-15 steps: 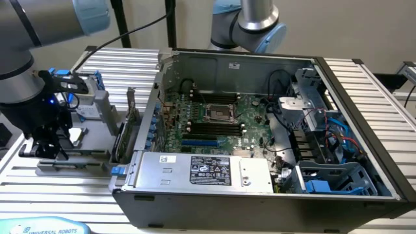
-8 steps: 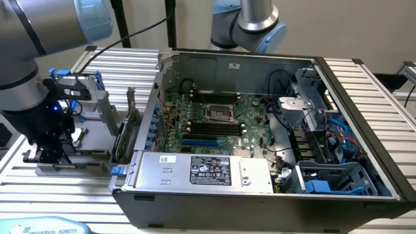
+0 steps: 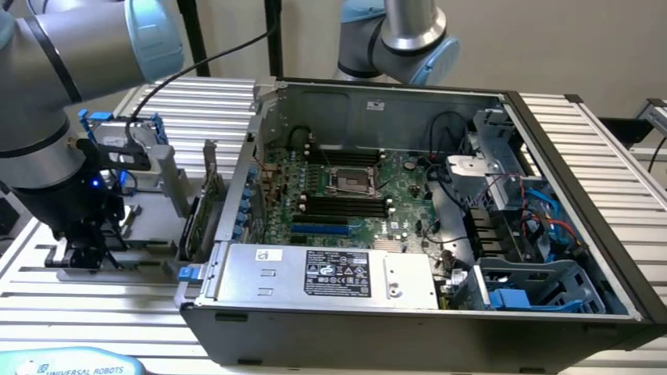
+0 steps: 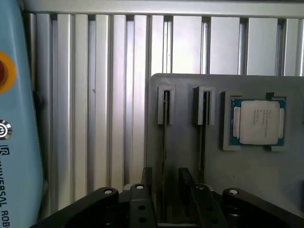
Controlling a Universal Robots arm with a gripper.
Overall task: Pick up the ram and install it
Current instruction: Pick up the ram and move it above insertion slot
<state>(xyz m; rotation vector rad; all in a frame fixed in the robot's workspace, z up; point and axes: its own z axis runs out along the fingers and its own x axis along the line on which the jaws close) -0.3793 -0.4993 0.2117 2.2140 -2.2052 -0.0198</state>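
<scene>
The words "UNIVERSAL ROBOTS" stand on the light blue pendant [image 3: 73, 364] at the exterior view's lower left. The label [image 3: 339, 275] on the power supply [image 3: 261, 281] and the processor [image 4: 259, 122] carry print too small to read.

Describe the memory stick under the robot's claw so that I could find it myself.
Beside the open computer case, on the exterior view's left, a grey tray lies on the slatted table. Two thin ram sticks stand on edge in its slots. The ram you mean is the one the open gripper straddles, farther from the square silver processor than its twin.
</scene>
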